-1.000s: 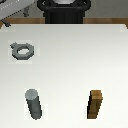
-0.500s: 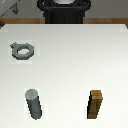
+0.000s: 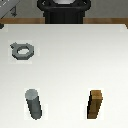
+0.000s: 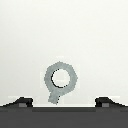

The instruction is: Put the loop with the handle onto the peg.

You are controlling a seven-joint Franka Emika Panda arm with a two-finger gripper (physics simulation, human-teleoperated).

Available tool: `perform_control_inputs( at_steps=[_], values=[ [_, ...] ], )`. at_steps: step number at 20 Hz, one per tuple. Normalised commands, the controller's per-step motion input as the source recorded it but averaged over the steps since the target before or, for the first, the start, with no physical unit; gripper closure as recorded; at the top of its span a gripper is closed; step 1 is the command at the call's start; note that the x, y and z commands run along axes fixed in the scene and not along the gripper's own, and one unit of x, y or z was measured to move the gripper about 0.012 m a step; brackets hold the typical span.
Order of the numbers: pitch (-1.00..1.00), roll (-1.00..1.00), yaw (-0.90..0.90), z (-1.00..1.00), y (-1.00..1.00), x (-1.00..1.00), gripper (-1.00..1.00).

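Between the fingertips: the loop with the handle [image 4: 60,80] lies flat on the white table [image 4: 64,30], just ahead of the gripper [image 4: 64,102] and roughly centred in the gap, if anything a little toward one tip; nothing touches it.

Fingers: two dark fingertips [image 4: 21,102] show at the edge of the wrist view, well apart, with nothing between them, so the jaws stand wide and hold nothing.

Loop's lie: the round hole faces up; the short stub handle points back toward the fingers, slightly off the midline.

Loop in the exterior view: the loop with the handle [image 3: 21,50] rests near the exterior view's left edge. The arm's fingers are partly seen at that view's upper left.

Peg: the peg [image 3: 34,104] stands upright, well apart from the loop and out of the wrist view. A brown wooden block [image 3: 95,104] stands beside it, toward the exterior view's right.

Step in hand: lining up above the loop for a grasp, as I judge it; the grasp is not yet made.

Doing it well: come straight down with the loop kept centred between the fingers. Closing across the ring's flat sides should give a steadier hold than pinching the stub. Go low enough to catch the thin rim without scraping the table.

Risk: a flat, thin part may slide or tip if one finger reaches it first.

Afterwards: the hole must be brought squarely over the peg's top, not the block.
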Motion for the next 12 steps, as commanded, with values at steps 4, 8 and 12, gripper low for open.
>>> perform_control_inputs(
  at_steps=[4, 8, 12],
  values=[
    [0.0, 0.0, 0.0, -1.0, 0.0, 0.0, -1.0],
    [0.0, 0.0, 0.0, -0.75, 0.0, -0.25, -1.0],
    [0.0, 0.0, 0.0, 0.0, -0.25, 0.0, -1.0]
  ],
)
